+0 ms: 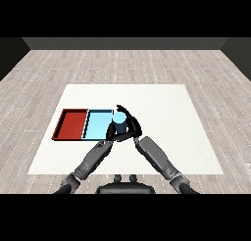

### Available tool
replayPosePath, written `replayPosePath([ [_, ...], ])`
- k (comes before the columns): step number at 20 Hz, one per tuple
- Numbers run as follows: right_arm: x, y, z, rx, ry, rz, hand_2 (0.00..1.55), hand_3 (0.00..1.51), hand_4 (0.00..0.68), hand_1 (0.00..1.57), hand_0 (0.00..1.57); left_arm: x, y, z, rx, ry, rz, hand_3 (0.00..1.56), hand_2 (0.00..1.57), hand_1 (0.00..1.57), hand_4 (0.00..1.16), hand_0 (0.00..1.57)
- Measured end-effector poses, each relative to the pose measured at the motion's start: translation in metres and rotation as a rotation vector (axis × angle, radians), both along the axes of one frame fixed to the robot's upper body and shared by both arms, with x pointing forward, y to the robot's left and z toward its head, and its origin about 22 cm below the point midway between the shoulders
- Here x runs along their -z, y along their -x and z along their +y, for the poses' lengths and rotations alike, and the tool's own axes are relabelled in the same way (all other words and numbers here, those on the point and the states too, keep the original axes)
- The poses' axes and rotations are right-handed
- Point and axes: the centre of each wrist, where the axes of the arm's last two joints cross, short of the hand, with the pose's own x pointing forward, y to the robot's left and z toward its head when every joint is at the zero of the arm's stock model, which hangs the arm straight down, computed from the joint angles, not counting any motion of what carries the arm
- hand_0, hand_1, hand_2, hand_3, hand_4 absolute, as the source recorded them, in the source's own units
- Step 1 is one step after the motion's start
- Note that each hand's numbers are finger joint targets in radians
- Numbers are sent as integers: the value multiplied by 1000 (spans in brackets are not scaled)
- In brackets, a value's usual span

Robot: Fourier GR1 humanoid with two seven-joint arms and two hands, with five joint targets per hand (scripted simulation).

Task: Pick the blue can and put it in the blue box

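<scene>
The light blue can [119,121] stands upright at the right edge of the light blue tray [97,122]; I cannot tell whether it rests on the tray or hangs just above it. My right hand [131,127] comes in from the right, and its fingers and thumb curl round the can. My left hand [111,133] sits close by, at the tray's front right corner and just left of the can. The two hands hide the can's lower part.
A red tray [72,123] lies against the left side of the blue tray. Both trays sit on the left half of the white table [166,117]. Grey wooden floor surrounds the table.
</scene>
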Motion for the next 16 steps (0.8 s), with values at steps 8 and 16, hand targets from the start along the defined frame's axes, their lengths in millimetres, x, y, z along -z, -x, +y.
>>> replayPosePath([
  [8, -5, 8, -30, 19, -43, -18, 0, 0, 0, 0, 0, 3, 0, 12, -23, -37, -9, 1503, 1571, 1571, 1128, 1571],
  [16, -19, 33, -82, 111, -96, -54, 0, 0, 0, 0, 0, 3, -1, 32, -56, -82, -11, 1487, 1569, 1571, 1127, 1571],
])
